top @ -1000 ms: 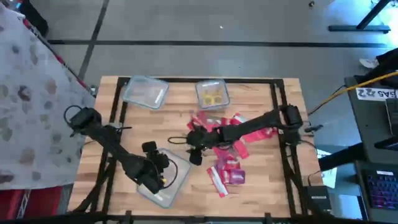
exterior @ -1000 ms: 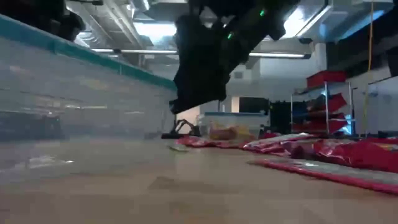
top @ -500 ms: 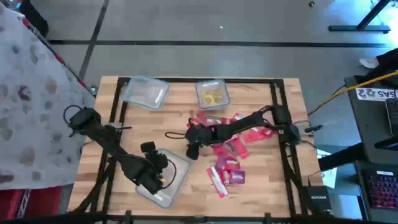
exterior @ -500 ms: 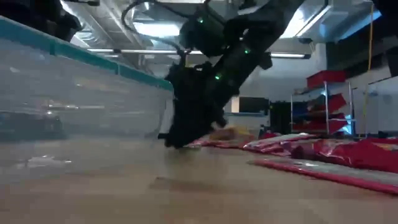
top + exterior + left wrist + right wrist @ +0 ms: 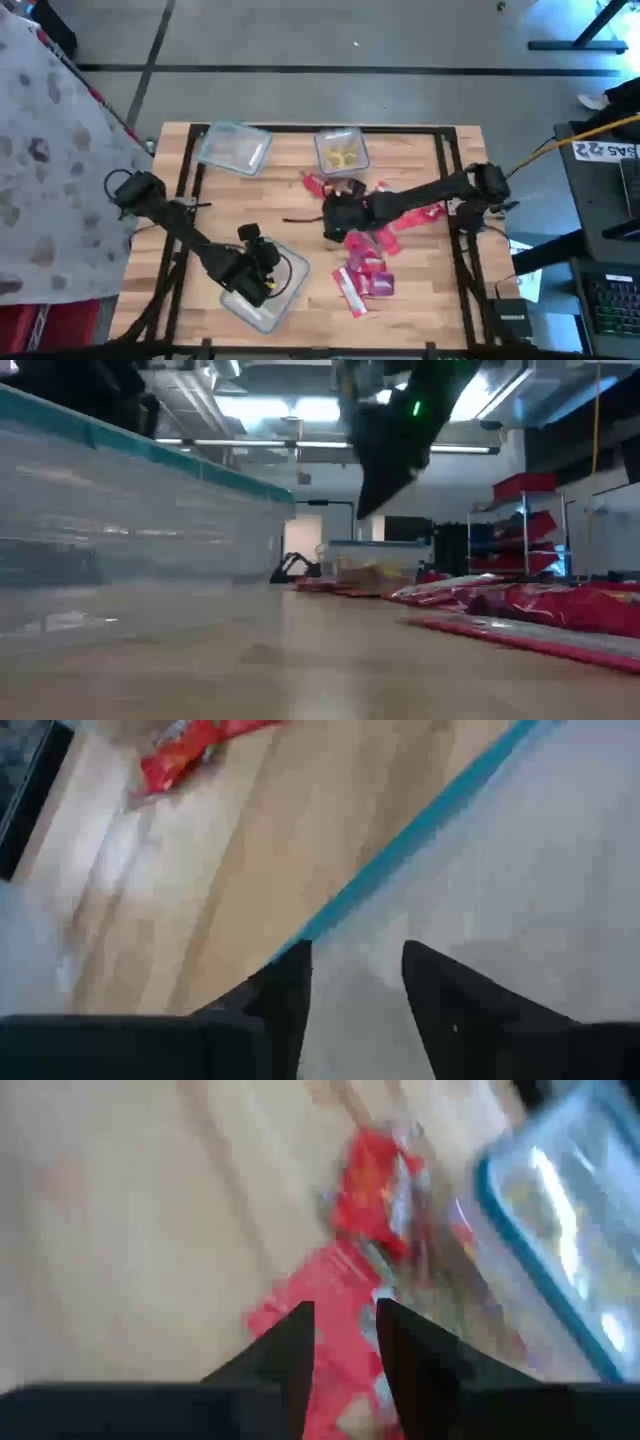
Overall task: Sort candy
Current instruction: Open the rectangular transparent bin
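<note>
Candy, flat red foil-wrapped packets (image 5: 372, 262), lies scattered just right of the tabletop's (image 5: 295, 195) centre, likely light, crinkly and slippery, best pinched by an edge; right hand (image 5: 333, 222) hovers narrowly parted, seemingly empty.

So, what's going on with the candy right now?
Left gripper open over near tub. Right gripper above red candy, grip unclear. Nothing blocking.
</note>
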Controlling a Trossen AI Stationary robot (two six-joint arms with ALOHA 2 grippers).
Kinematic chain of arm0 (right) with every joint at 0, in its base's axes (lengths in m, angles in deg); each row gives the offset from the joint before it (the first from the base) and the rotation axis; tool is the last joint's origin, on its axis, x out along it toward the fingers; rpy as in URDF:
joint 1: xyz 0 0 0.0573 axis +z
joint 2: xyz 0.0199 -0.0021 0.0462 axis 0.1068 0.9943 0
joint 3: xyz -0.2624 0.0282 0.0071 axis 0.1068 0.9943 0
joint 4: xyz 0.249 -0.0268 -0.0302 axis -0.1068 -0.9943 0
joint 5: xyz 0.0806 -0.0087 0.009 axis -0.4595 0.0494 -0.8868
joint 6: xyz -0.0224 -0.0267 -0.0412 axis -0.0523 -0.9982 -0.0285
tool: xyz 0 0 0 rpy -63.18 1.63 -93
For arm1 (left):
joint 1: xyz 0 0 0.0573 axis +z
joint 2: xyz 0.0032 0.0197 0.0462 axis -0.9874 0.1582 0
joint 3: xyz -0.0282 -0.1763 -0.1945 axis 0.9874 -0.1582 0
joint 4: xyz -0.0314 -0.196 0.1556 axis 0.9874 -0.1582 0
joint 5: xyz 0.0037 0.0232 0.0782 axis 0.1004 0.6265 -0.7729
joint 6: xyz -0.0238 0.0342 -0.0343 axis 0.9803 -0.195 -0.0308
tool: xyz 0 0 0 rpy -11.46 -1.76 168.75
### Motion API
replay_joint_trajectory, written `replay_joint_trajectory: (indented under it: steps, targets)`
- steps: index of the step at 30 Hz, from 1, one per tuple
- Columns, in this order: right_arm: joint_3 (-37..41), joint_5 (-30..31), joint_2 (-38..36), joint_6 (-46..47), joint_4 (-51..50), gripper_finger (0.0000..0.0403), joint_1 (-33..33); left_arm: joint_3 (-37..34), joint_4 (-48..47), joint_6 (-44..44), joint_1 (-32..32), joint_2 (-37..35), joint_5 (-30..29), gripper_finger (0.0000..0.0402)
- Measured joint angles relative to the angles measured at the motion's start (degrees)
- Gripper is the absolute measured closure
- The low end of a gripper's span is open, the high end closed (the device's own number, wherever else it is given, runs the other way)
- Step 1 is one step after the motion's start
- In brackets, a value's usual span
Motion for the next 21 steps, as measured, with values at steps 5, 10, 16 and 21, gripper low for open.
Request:
replay_joint_trajectory:
  steps: [5, 10, 16, 21]
  targets:
    - [0.04, -5.19, 0.92, -0.19, 5.01, 0.0306, 6.08, -4.25, 13.23, -12.58, 6.07, -0.06, -3.81, 0.0259]
    - [0.07, -4.84, 2.65, 1.26, 10.09, 0.0306, 10.47, -3.49, 24.99, -34.09, 9.92, -0.11, -7.25, 0.0259]
    - [2.85, -7.2, 2.68, 4.69, 11.29, 0.0306, 14.76, 1.37, 26.18, -43.87, 10.12, -3.49, -9.82, 0.0259]
    - [12.47, -6.55, 2.67, 8.73, 26.71, 0.0306, 16.64, 1.9, 26.49, -35.98, 8.81, -4.48, -0.47, 0.0259]
